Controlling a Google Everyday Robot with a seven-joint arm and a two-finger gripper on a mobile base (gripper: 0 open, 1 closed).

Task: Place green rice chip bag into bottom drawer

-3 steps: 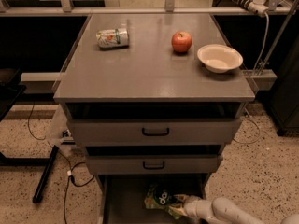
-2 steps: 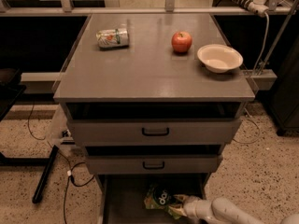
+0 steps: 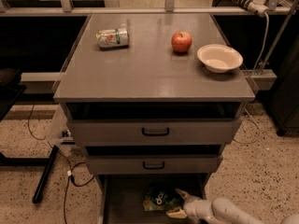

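The green rice chip bag [image 3: 160, 199] lies in the open bottom drawer [image 3: 121, 204], near the middle of its grey tray, with the dark round logo facing up. My gripper [image 3: 179, 203] reaches in from the lower right on a pale arm and sits right at the bag's right edge, low inside the drawer. The lower part of the drawer and of the arm is cut off by the frame's bottom edge.
Two upper drawers with black handles [image 3: 155, 132] are partly open above the open one. On the cabinet top lie a green-and-white can [image 3: 112, 37] on its side, a red apple [image 3: 181, 41] and a white bowl [image 3: 219, 58]. Cables and a black stand leg [image 3: 45, 174] lie on the floor at left.
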